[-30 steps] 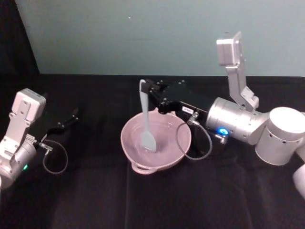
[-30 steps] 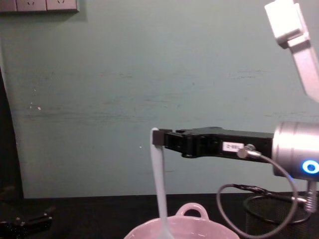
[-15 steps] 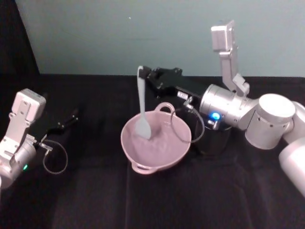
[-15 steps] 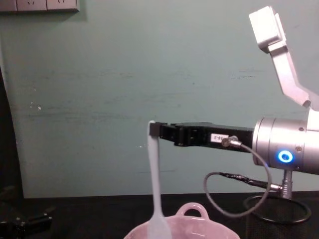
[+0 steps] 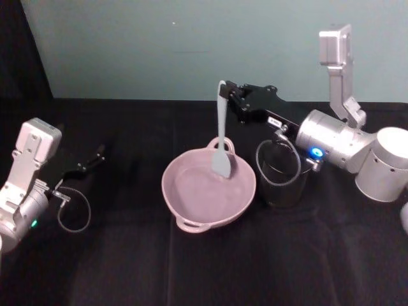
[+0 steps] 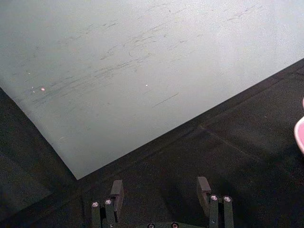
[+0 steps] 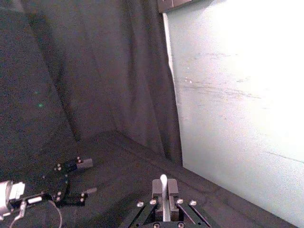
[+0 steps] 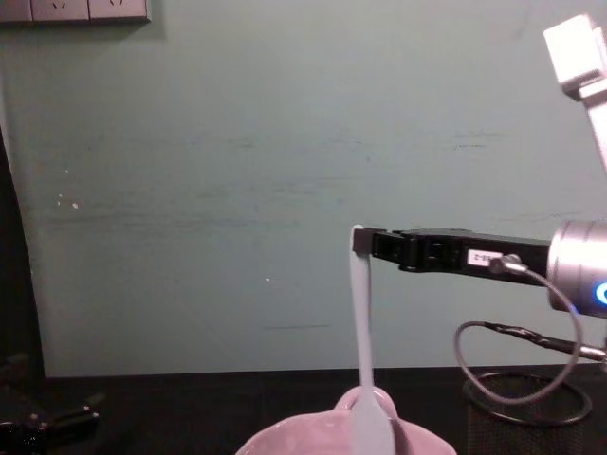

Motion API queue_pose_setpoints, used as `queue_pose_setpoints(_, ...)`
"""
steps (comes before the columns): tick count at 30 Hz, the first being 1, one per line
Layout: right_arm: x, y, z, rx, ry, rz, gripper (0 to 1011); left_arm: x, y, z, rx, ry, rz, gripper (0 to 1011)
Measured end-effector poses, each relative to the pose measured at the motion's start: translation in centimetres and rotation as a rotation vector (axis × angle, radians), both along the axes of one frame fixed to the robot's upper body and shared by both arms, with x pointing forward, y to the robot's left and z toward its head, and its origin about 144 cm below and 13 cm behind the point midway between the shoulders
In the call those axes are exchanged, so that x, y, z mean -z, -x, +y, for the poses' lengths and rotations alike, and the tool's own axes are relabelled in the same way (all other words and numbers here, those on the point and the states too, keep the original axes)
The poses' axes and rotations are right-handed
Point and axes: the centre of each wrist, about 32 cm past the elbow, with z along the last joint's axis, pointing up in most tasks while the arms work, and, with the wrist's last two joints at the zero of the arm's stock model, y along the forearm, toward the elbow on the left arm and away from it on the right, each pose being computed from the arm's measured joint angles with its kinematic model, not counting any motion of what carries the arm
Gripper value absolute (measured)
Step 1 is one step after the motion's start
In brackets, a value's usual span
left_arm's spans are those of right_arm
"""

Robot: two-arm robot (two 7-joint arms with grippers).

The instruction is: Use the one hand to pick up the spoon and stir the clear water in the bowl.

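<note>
My right gripper (image 5: 224,91) is shut on the top of the spoon's handle and holds the white spoon (image 5: 221,137) upright. Its flat paddle (image 5: 222,167) hangs inside the pale pink bowl (image 5: 185,205), at the far right side near the loop handle. From the chest view, the spoon (image 8: 360,332) drops from the right gripper (image 8: 362,241) down in front of the bowl's far rim. The handle tip (image 7: 163,186) sits between the fingers in the right wrist view. The clear water is too faint to make out. My left gripper (image 5: 95,156) rests open at the far left of the table.
A black wire-mesh cup (image 5: 278,177) stands just right of the bowl, under my right wrist. A grey cable loops over it. A black cloth covers the table, and a teal wall rises behind. The left wrist view catches the bowl's edge (image 6: 300,135).
My right gripper has swung right with the spoon. The paddle has moved from the bowl's left side to its far right side, near the loop handle. The left arm has stayed still.
</note>
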Motion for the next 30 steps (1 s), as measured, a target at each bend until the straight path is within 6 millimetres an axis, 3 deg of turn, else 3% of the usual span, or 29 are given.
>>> queue_pose_setpoints(8,-0.3,2.1,-0.2,-0.008,0.041,-0.017,75,0.0,0.0,0.0,0.000,0.000,0.000,1011)
queue_pose_setpoints(16,-0.4,3.7,1.7,-0.080,0.059,-0.025,75,0.0,0.0,0.0,0.000,0.000,0.000,1011)
queue_pose_setpoints(30,-0.2,2.4,4.7,-0.144,0.032,-0.036,75,0.0,0.0,0.0,0.000,0.000,0.000,1011)
